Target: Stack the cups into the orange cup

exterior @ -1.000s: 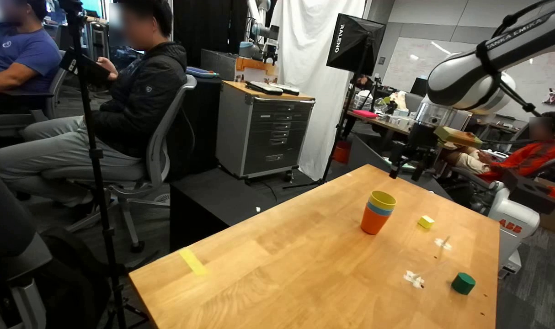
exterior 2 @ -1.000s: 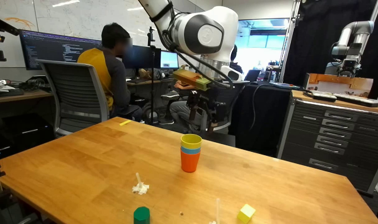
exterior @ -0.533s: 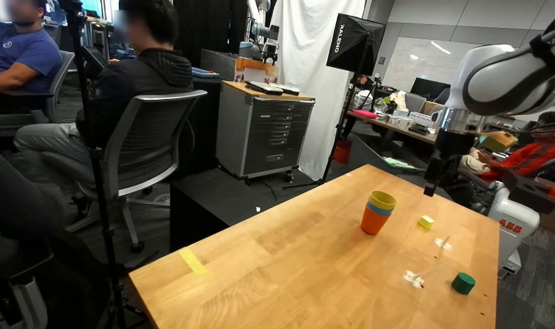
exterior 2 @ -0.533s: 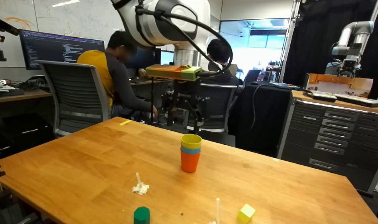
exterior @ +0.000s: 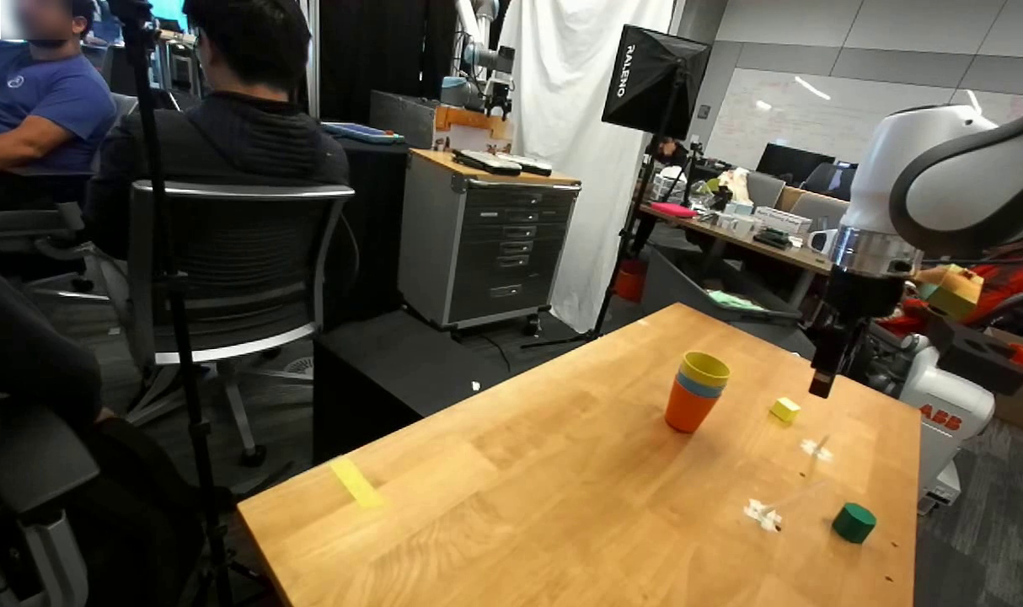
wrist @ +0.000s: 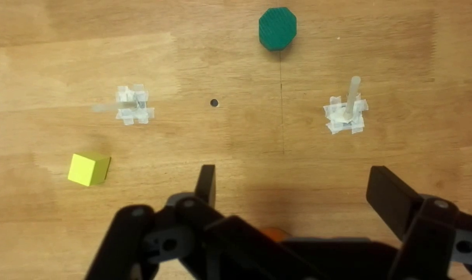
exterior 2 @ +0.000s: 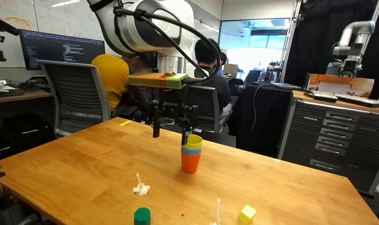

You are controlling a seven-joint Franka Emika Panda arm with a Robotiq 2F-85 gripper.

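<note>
Lying far left of the tapered orange plastic cup, at the back corner of the wooden table from where I stand: one flat yellow strip.

Left of the orange cup, nearer me: one thin translucent rod, standing in a patch of white tape.

Left of the orange cup, nearer still: one dark green eight-sided block.

Above the table, just left of the orange cup to my eye: one black two-fingered gripper on a white-and-grey arm; fingers spread well apart, holding nothing.

Orange cup: upright on the table. Nested in it, one blue plastic cup, showing as a band; nested in that, one yellow plastic cup, mouth up. A gripper finger crosses before the yellow cup in my line of sight, the two apart.

Right of the orange cup, nearer me: a second translucent rod.

Farther right of it: one pale yellow cube.

Well right of the orange cup, off the table: one grey cabinet, dark drawers, wooden top.
</note>
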